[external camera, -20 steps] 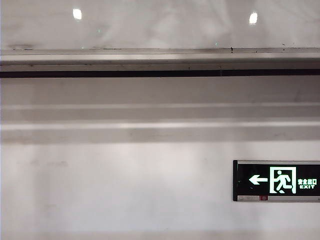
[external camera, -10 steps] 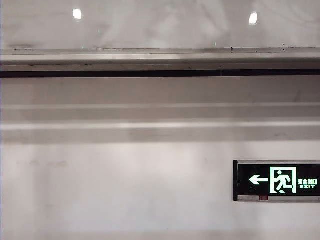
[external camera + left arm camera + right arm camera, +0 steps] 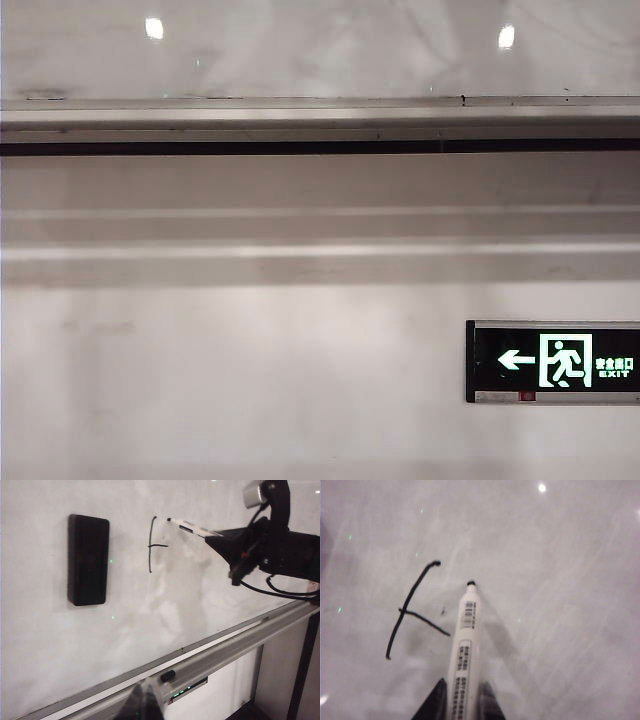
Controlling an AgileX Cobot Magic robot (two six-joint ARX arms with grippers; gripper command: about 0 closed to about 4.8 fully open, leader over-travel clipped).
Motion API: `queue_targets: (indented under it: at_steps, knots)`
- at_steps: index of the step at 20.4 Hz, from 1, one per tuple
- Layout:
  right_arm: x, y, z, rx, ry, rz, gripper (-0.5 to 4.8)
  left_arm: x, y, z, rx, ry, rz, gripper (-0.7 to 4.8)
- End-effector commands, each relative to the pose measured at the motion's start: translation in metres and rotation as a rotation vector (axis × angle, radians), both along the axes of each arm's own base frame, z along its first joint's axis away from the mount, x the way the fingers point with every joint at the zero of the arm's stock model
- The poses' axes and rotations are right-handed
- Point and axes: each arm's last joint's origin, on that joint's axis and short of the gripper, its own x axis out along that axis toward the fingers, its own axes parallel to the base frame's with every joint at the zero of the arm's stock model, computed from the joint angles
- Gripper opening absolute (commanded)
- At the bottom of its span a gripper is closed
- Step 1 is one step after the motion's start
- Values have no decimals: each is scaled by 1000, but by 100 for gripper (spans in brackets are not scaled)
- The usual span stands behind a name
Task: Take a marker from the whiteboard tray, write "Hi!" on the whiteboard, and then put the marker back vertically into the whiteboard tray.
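My right gripper is shut on the marker, a white barrel with printed labels and its black tip bare. The tip sits close to the whiteboard, just beside a black upright stroke with a short crossbar. The left wrist view shows the right gripper holding the marker up to the whiteboard, above the silver whiteboard tray. My left gripper is a blurred shape low beside the tray. In the exterior view the whiteboard and tray show, with no gripper.
A black eraser sticks to the board beside the stroke. A small black cap-like piece lies on the tray near my left gripper. Below the tray are wall mouldings and a lit green exit sign.
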Motion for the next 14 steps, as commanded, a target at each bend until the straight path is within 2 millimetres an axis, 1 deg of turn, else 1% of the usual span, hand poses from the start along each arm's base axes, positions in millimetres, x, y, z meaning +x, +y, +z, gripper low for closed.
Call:
queue_targets:
  at_steps: [1, 10, 14]
  knots:
    - [2, -1, -7, -23, 68, -15, -1, -1, 1, 2, -8, -16, -6, -5]
    - [1, -1, -23, -76, 232, -15, -1, -1, 1, 2, -8, -15, -6, -5]
    - [1, -1, -23, -79, 237, -15, -1, -1, 1, 2, -7, -15, -6, -5]
